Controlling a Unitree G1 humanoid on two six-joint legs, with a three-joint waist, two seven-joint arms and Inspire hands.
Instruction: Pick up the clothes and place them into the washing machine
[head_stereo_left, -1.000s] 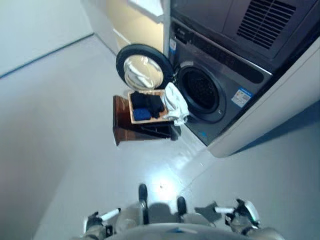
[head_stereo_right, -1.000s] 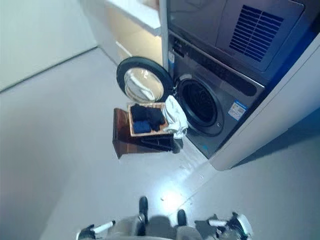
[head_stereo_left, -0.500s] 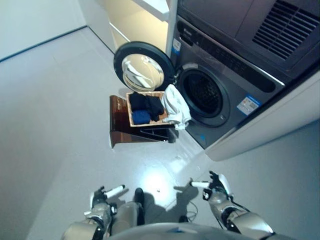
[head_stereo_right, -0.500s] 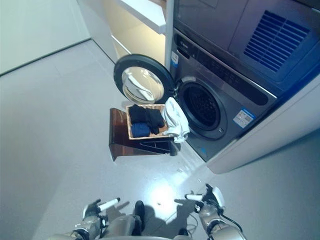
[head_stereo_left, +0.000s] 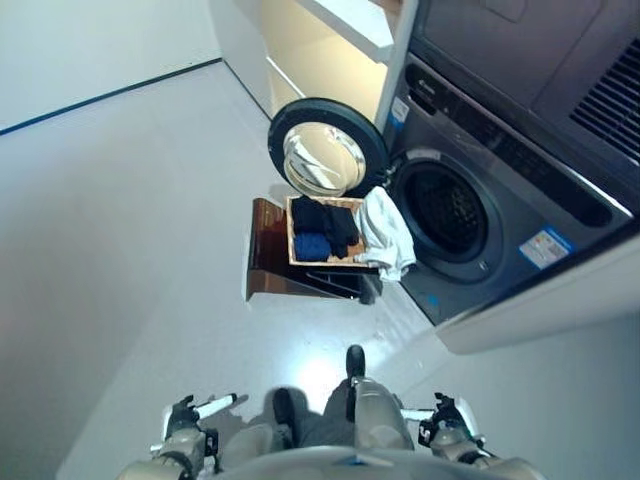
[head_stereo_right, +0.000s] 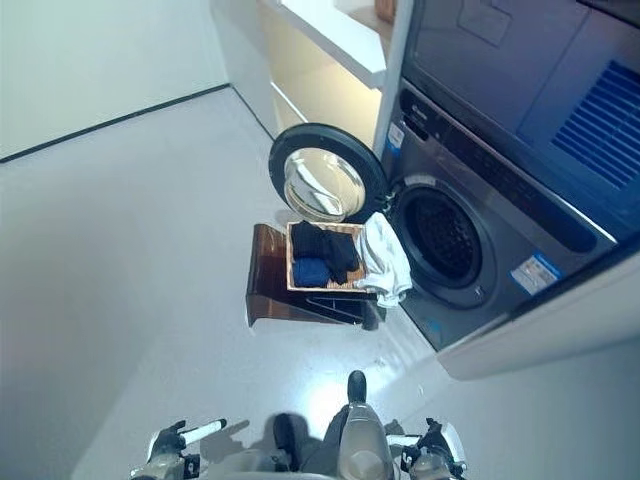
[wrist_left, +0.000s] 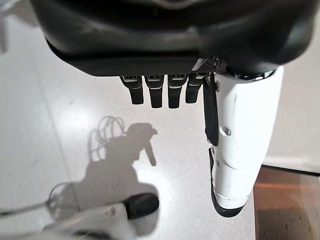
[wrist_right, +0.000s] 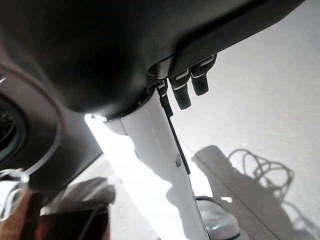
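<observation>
The washing machine (head_stereo_left: 480, 210) stands against the wall with its round door (head_stereo_left: 325, 160) swung wide open toward the left, the dark drum (head_stereo_left: 450, 212) showing behind it; just in front of the open door a basket (head_stereo_left: 296, 256) sits on a dark wooden stool (head_stereo_left: 268, 265) on the floor (head_stereo_left: 130, 250); the clothes lie in the basket: dark pieces (head_stereo_left: 322, 222) and a blue piece (head_stereo_left: 312, 245) inside it, a white garment (head_stereo_left: 385, 232) draped over the basket's edge nearest the drum; the left hand (head_stereo_left: 188, 418) hangs low at the near edge of the floor, well apart from the basket, fingers (wrist_left: 156, 92) loosely straight and holding nothing; the right hand (head_stereo_left: 445, 420) hangs likewise on the other side, fingers (wrist_right: 182, 92) relaxed and empty
</observation>
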